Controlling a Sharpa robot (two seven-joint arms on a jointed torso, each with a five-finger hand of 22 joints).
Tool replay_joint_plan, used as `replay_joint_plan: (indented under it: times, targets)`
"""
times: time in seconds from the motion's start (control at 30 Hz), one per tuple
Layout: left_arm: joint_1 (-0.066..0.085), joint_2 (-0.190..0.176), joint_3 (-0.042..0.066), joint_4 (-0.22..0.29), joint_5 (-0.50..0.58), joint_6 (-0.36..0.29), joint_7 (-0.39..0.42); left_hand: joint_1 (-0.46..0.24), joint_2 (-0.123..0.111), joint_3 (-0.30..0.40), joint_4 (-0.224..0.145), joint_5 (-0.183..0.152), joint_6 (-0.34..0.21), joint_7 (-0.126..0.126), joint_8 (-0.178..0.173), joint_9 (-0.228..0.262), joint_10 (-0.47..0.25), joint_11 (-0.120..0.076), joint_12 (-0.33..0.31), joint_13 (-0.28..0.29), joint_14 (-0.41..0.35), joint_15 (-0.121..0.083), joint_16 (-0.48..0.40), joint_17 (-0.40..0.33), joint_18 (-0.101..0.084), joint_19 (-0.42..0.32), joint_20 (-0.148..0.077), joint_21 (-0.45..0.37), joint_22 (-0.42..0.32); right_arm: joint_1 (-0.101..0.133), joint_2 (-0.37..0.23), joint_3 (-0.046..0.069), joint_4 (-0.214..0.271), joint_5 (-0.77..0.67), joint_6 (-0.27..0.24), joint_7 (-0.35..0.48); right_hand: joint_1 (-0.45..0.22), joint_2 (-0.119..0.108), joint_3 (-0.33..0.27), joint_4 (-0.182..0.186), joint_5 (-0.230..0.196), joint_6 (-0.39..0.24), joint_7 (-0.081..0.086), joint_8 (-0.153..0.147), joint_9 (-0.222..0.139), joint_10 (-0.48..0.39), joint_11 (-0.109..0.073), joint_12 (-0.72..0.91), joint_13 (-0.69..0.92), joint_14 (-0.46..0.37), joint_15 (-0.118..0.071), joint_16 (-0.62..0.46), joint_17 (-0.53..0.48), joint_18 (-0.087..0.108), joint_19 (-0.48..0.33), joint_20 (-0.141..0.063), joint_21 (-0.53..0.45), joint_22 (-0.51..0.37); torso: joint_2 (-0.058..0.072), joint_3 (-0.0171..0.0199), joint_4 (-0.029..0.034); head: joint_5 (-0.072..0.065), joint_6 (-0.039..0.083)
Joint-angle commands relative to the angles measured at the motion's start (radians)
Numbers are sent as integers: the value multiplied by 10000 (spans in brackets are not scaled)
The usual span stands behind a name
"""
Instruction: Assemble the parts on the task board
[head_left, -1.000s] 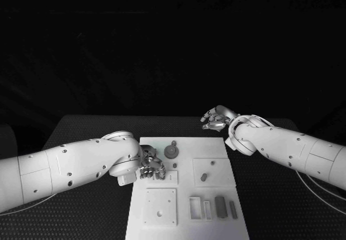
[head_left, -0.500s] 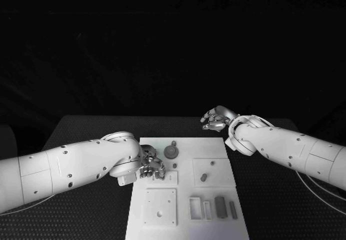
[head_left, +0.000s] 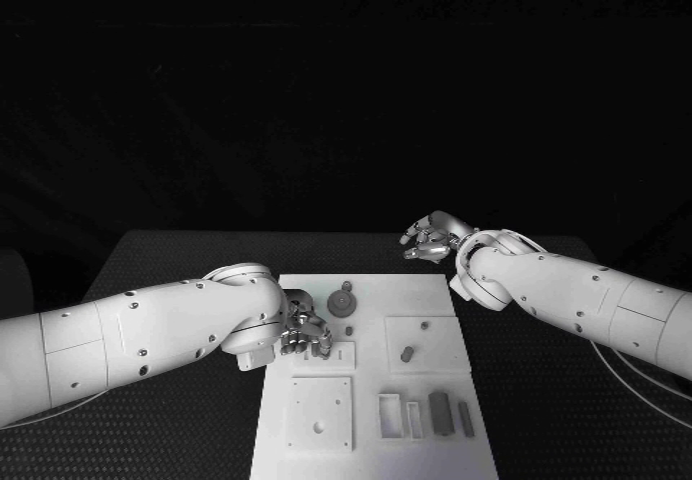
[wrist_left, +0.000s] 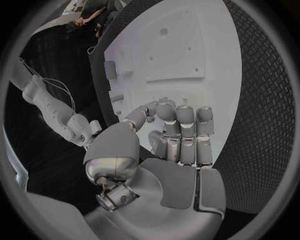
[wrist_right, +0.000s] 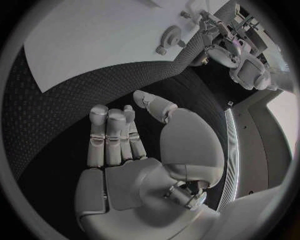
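Stretching across the middle of the black table (head_left: 173, 260), the white task board (head_left: 378, 450) runs from near the robot's body toward the far side. The left arm (head_left: 130, 335) reaches in low over the board's left edge, and the right arm (head_left: 577, 290) angles up past the board's far right corner. On the board, a square plate (head_left: 322, 412) sits nearest the robot on the left, another square plate (head_left: 427, 345) lies right of centre with a small dark part (head_left: 408, 353) on it, and a round geared part (head_left: 343, 301) stands near the far end. Grey parts (head_left: 441, 413) lie in a row at the near right. The left hand (head_left: 303, 330) hovers at the board's left side, fingers curled downward; I cannot tell whether it holds anything. The right hand (head_left: 430, 238) hangs above the bare table beyond the board, fingers loosely bent and apart, holding nothing.
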Motion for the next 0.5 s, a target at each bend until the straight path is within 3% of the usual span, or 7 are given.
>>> replay_joint_plan:
  times: [0.03, 0.5]
  targets:
    - [24, 36, 0, 40, -119, 132, 36, -2, 76, 86, -51, -1, 1068, -993, 46, -6, -343, -411, 40, 10, -24, -470, 74, -13, 80, 77, -1331, 33, 128, 2, 8, 4, 15, 0, 136, 66, 70, 11, 69, 0, 44, -82, 165, 21, -17, 0, -23, 10, -9, -76, 6, -12, -14, 314, 5, 14, -63, 9, -2, -5, 1, -8, -8]
    - [24, 39, 0, 68, -119, 396, 11, -26, 61, 105, -55, 43, 1141, -1021, 38, 39, -347, -438, 100, 8, -25, -481, 158, -92, 82, 65, -1356, 93, 113, 1, 6, 4, 27, -1, 150, 63, 65, 15, 73, -3, 67, -83, 165, 21, -18, -1, -23, 17, -18, -75, 6, -9, -17, 314, 7, 16, -62, 11, -1, -9, 3, 1, -41]
